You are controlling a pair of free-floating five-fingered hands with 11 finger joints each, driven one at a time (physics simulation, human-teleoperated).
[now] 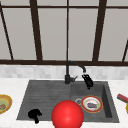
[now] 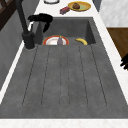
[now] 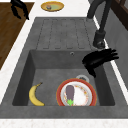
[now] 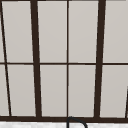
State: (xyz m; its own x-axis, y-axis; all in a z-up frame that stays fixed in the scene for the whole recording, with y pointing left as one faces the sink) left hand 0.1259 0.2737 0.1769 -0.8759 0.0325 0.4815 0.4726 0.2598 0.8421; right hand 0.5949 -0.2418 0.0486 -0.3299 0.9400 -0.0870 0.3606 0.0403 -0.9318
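Hovering with straight, empty fingers beneath the black faucet spout, the right hand hangs above the untouched red-rimmed plate carrying a purple eggplant, while the left hand idles curled.

Drainboard bare: free passage across it. Basin: plate with eggplant toward the back of the floor, banana in front of it, open floor between and behind them. Faucet stands at 12 o'clock on the rim. Right hand hangs just under the spout. Red ball only hides the front rim at 6 o'clock from the front view.
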